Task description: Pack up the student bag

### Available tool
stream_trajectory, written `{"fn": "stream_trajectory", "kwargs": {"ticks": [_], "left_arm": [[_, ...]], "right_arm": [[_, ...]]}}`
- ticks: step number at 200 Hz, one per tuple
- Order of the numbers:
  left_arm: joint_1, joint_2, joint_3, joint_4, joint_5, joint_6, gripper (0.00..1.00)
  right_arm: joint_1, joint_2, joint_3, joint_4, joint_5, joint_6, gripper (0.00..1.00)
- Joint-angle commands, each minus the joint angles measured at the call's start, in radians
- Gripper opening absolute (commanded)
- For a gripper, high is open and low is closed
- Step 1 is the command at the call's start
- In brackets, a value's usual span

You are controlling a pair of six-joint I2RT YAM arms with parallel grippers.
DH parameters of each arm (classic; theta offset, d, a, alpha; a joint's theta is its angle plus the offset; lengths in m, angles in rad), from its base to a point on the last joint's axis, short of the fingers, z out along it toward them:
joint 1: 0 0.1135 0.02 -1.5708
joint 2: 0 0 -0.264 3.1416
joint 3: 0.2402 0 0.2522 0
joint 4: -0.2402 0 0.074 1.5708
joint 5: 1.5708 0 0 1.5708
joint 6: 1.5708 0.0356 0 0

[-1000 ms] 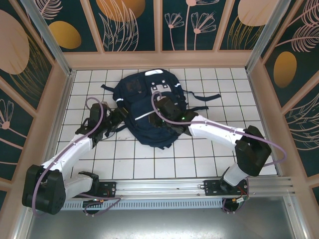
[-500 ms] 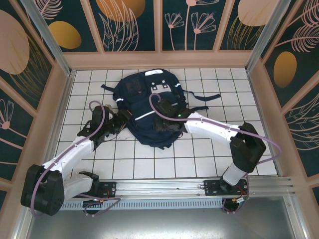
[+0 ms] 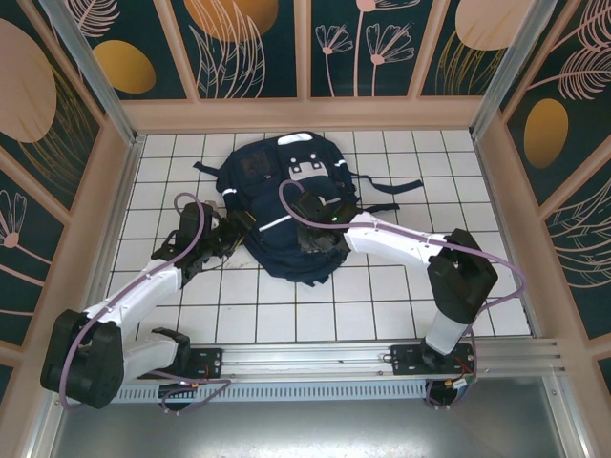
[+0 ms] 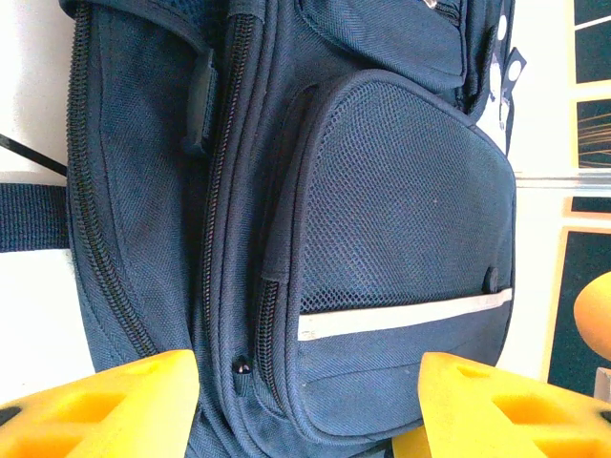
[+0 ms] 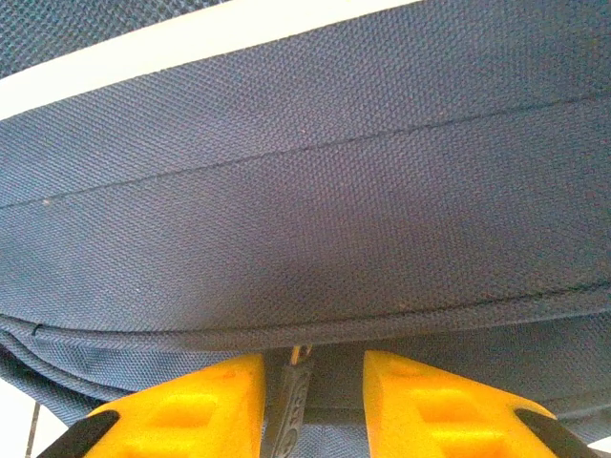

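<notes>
The navy student bag [image 3: 277, 186] lies flat in the middle of the white tiled table. My left gripper [image 3: 232, 232] is at the bag's left side, open. In the left wrist view its yellow fingers [image 4: 105, 410] straddle the bag's [image 4: 401, 191] mesh side pocket [image 4: 401, 219], a white stripe [image 4: 401, 315] and a zip line, gripping nothing. My right gripper [image 3: 310, 234] is low over the bag's near half. In the right wrist view a dark zip pull [image 5: 291, 405] hangs between its fingers [image 5: 191, 410]. The pull rests against the left one, with a gap to the right one, under a fold of the bag [image 5: 305, 191].
Black straps [image 3: 382, 186] trail off the bag to the right, and another strap [image 3: 203, 168] trails to the left. Wooden walls [image 3: 115, 181] ring the tiled table [image 3: 382, 305] on three sides. A metal rail [image 3: 305, 355] runs along the near edge.
My right gripper has slid left across the bag and its jaws have narrowed around the zip pull. My left gripper has moved closer to the bag's left side, still open.
</notes>
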Motion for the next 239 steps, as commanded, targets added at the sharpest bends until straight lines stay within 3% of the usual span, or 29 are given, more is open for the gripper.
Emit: {"fn": "stream_trajectory", "kwargs": {"ticks": [1, 68, 98, 123, 157, 183, 239], "left_arm": [[-0.007, 0.007, -0.006, 0.038, 0.012, -0.008, 0.63], [-0.037, -0.014, -0.046, 0.083, -0.017, -0.067, 0.6], [-0.068, -0.001, -0.078, 0.143, -0.008, -0.119, 0.6], [-0.095, 0.022, -0.099, 0.213, 0.002, -0.15, 0.56], [-0.104, 0.034, -0.146, 0.327, 0.004, -0.21, 0.45], [-0.105, 0.042, -0.17, 0.362, 0.0, -0.24, 0.43], [-0.105, 0.098, -0.162, 0.471, 0.011, -0.278, 0.38]], "right_arm": [[0.008, -0.032, -0.021, -0.02, 0.01, 0.0, 0.33], [0.008, 0.031, 0.016, -0.01, 0.051, -0.016, 0.15], [0.011, 0.036, 0.019, -0.004, 0.034, -0.03, 0.0], [0.033, 0.002, 0.006, 0.06, -0.006, -0.08, 0.0], [0.041, -0.075, -0.048, 0.224, -0.155, -0.117, 0.0], [0.038, -0.088, -0.043, 0.282, -0.222, -0.115, 0.0], [0.036, -0.081, -0.039, 0.252, -0.176, -0.11, 0.0]]}}
